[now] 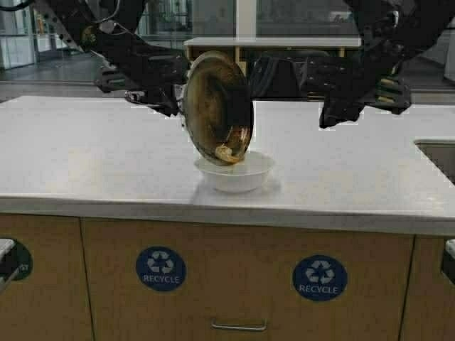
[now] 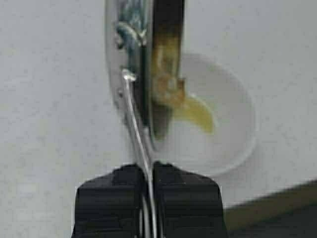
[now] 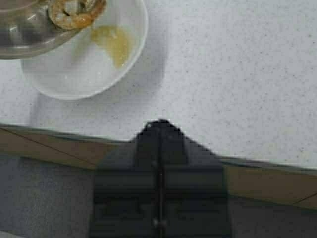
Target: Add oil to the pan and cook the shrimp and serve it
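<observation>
Tipping the pan (image 1: 217, 106) nearly upright by its handle, our left hand (image 2: 148, 198) clamps it above the white bowl (image 1: 245, 177) near the counter's (image 1: 85, 163) front edge; the shrimp (image 1: 226, 152) clings at the low rim, oil (image 2: 198, 114) draining. Our right hand (image 3: 159, 163) waits closed, empty.
</observation>
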`<state>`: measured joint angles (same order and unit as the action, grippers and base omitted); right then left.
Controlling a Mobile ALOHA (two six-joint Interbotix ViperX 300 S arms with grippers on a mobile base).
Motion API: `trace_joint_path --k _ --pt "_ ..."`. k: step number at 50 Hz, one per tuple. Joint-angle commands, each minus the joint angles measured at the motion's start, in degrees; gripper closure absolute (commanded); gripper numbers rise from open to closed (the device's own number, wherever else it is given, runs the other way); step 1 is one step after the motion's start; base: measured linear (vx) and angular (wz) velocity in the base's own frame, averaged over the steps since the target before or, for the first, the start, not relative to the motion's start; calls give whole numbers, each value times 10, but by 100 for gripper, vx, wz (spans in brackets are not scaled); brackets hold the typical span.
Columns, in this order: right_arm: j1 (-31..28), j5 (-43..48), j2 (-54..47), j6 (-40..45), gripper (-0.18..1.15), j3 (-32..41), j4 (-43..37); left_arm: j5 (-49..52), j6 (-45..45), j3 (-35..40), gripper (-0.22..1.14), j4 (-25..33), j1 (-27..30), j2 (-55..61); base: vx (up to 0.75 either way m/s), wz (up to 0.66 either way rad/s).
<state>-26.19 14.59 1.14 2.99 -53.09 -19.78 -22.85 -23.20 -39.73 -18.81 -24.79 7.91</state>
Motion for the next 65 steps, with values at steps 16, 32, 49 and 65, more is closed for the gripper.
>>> trace_joint_path --k 16,32,49,65 --pt "-1 9 5 1 90 7 -1 -27 16 17 87 24 0 -42 0 0" --pt "-2 9 2 1 90 7 -1 -47 -76 21 87 69 0 -51 0 0" --pt "-2 7 2 1 90 9 -1 -192 -340 -10 87 61 45 -29 0 0" --pt "-2 7 1 2 90 8 -4 -414 -600 -16 87 25 92 91 0 0"
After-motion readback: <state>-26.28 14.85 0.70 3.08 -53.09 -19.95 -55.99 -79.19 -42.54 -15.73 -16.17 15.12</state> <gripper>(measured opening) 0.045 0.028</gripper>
